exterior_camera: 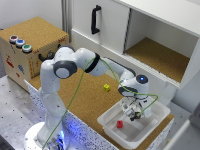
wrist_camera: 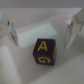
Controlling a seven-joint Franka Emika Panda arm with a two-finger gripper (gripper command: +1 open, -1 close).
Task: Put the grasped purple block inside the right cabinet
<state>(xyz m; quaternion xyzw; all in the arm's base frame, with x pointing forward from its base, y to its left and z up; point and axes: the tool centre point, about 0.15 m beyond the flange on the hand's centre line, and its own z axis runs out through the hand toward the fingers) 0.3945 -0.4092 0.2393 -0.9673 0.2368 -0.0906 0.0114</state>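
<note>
The purple block is a dark cube with yellow letters, and in the wrist view it rests on a white surface. My gripper is open, one finger on each side of the block with a clear gap to it. In the exterior view the gripper hangs low inside the white tray, and it hides the block there. The right cabinet, white-walled with a cork-brown floor, stands open behind and above the tray.
A red cube lies in the tray. A yellow cube sits on the cork tabletop. The closed white door with a black handle is at the exterior view's left of the cabinet. A cork box with coloured buttons stands far left.
</note>
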